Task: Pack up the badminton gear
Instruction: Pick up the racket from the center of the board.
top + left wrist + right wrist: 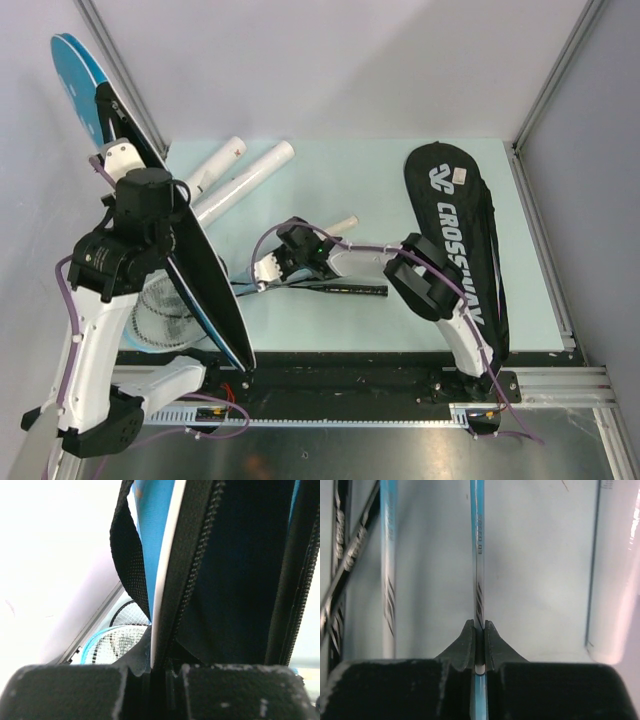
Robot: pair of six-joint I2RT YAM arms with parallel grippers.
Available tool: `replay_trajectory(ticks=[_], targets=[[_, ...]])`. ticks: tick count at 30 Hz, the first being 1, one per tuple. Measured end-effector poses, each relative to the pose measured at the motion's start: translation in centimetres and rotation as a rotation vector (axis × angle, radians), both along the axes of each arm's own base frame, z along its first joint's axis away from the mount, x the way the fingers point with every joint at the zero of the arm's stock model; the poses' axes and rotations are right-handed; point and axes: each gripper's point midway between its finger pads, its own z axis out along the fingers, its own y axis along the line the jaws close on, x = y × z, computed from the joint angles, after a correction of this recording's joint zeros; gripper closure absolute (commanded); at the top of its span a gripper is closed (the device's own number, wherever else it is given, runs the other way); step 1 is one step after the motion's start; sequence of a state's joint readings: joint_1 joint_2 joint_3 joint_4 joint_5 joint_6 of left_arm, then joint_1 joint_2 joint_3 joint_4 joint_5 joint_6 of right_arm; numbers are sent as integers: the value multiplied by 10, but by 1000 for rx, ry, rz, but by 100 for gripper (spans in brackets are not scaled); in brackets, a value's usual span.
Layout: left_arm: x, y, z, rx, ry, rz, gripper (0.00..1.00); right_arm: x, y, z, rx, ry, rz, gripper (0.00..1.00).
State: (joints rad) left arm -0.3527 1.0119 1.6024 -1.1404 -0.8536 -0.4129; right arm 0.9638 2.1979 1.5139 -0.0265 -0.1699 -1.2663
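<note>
My left gripper [163, 222] is shut on the zipper edge of the blue-black bag [195, 270] and holds it tilted up on its side. In the left wrist view the gripper [155, 672] pinches the bag's zippered rim [187, 580]. My right gripper [272, 265] is shut on a thin blue-and-silver racket shaft [479, 580], just above the table in the right wrist view [479, 630]. Two racket heads [165, 310] lie under the bag, also seen in the left wrist view [117, 640]. Two long white tubes [240, 180] lie at the back left. No shuttlecock shows.
A black racket cover lettered CROSSWAY [460, 230] lies at the right of the pale table [350, 170]. A black handle [345, 288] and a white handle [340, 222] lie mid-table. A second shaft [387, 580] and a white tube [615, 570] flank my right gripper. Metal frame posts stand at the back corners.
</note>
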Motion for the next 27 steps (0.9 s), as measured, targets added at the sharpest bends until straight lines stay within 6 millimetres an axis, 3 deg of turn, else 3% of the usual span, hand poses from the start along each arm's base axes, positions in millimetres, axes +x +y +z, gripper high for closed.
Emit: replay_trajectory(ticks=[4, 7, 9, 12, 14, 16, 19, 22, 24, 27], targets=[[4, -1, 0, 0, 4, 8, 99, 11, -20, 31, -22, -82, -33, 100], [7, -2, 7, -13, -14, 12, 100, 23, -53, 86, -18, -162, -98, 100], [11, -4, 13, -30, -36, 17, 100, 33, -80, 122, 3, -184, -179, 100], [23, -9, 13, -51, -48, 27, 99, 54, -143, 171, 61, -184, -386, 100], [36, -15, 12, -67, -43, 32, 100, 65, -194, 183, 100, -138, -570, 100], [59, -26, 10, -88, -47, 32, 100, 67, -236, 180, 138, -55, -737, 100], [99, -43, 2, -103, -22, 18, 100, 59, -279, 173, 234, 111, -962, 100], [151, -64, -9, -121, 13, -17, 100, 37, -293, 182, 401, 341, -1058, 100], [185, -72, -17, -135, 18, -24, 100, 21, -291, 201, 559, 537, -1047, 100], [217, -71, -31, -158, 30, -16, 100, 5, -287, 232, 745, 804, -968, 100]])
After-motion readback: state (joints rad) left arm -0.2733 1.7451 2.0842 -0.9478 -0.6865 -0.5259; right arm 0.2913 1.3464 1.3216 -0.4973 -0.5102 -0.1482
